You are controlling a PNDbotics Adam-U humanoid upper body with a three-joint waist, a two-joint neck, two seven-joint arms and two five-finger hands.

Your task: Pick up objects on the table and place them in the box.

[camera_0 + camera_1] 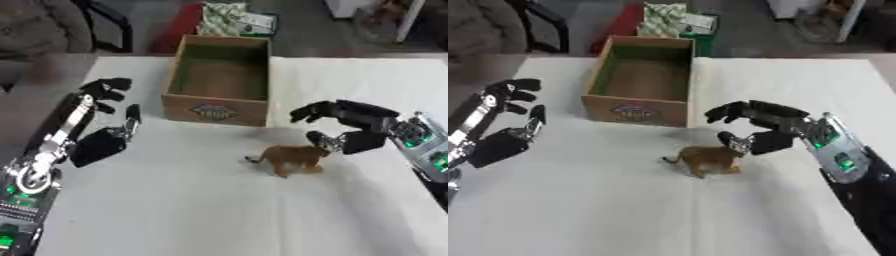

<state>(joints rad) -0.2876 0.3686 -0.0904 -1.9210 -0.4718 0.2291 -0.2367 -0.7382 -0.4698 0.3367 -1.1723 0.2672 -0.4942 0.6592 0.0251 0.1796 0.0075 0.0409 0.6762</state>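
Before the box (214, 112), toy animal (291, 158), right hand (350, 125) beside

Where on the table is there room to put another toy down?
Bare cloth lies in front of the brown toy animal, and behind the right hand. It is crowded between the box, toy and hand.

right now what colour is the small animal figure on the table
Orange-brown small animal figure, clearest in the left eye view.
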